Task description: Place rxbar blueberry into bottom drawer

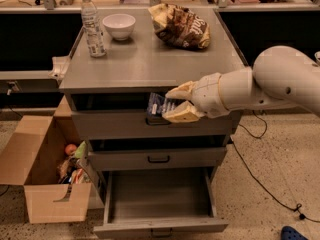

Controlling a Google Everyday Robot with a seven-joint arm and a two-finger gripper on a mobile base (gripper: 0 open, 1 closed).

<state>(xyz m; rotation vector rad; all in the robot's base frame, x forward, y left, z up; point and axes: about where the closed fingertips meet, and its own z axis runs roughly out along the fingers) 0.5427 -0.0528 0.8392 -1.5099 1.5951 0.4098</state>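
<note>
In front of the top drawer (115, 125), just under the desk's (145, 61) near edge, the gripper (168, 106) hangs in the air with its jaws clenched on the snack bar (156, 104). One tan finger lies above the bar and one below. The bar's dark blue wrapper sticks out to the left of the jaws, over the top drawer's handle, high above the floor of the bottom drawer (157, 196).

The pale arm (270, 84) reaches in from the right, level with the top drawer's front. Below it the middle drawer (200, 158) stands slightly out. The bottom drawer is pulled out toward the near side, and its grey inside is open to view.

On the desk, a water bottle (92, 24) stands upright at the far left. A white bowl (119, 25) sits just to its right, and a brown-and-cream chip bag (181, 26) lies at the far right.

Left of the drawers on the floor, an open cardboard box (45, 199) holds mixed items. A dark cable (260, 179) trails over the speckled floor on the right.
</note>
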